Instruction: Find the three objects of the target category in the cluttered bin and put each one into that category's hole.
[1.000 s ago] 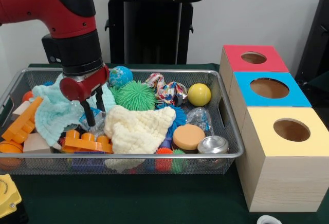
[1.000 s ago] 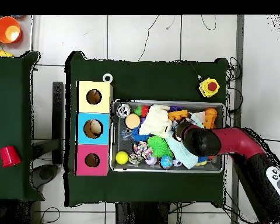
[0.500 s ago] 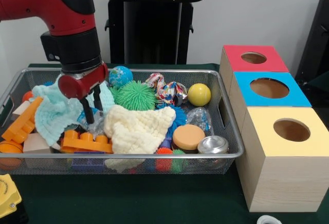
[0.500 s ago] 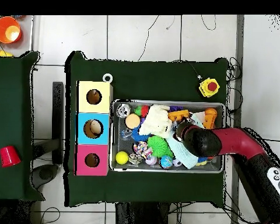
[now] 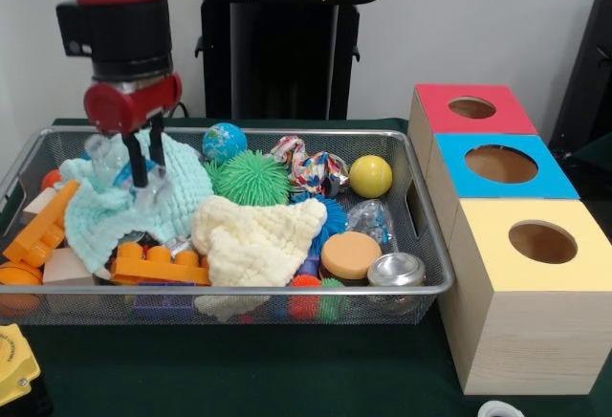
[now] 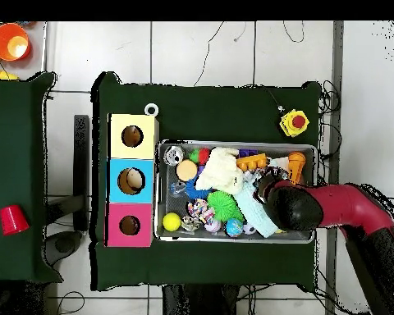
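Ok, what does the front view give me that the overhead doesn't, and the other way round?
Front view only: the tool, hanging above the mint cloth and seemingly shut on a clear plastic bottle. In the overhead view the arm covers all that.

Overhead view only: a straight look down the holes, with something pale apparently inside the blue box, and a red cup on the neighbouring table.

Both: the mesh bin, cream cloth, green spiky ball and yellow ball.
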Controlling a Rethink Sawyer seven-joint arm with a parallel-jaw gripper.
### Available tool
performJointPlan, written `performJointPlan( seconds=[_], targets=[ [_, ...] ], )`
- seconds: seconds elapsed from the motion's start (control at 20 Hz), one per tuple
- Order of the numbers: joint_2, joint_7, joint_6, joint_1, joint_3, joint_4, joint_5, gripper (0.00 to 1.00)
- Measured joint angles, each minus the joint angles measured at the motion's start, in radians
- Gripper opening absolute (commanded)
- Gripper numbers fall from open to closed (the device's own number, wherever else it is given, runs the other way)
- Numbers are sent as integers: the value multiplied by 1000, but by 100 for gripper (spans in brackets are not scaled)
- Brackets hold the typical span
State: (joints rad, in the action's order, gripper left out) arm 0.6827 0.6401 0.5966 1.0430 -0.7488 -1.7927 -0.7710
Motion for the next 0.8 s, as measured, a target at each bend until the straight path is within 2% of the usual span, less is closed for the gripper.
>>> performJointPlan(
  seconds=[0.2, 0.3, 0.45, 0.55, 0.75, 0.8],
  targets=[
    [114, 0, 0, -13, 2, -48, 43, 0],
    [182, 1, 0, -43, 11, -73, 78, 0],
    [237, 1, 0, -85, 21, -96, 113, 0],
    [289, 1, 0, -149, 36, -116, 153, 0],
    [330, 15, 0, -246, 61, -119, 200, 0],
    [341, 27, 0, -290, 75, -119, 218, 0]
  ],
)
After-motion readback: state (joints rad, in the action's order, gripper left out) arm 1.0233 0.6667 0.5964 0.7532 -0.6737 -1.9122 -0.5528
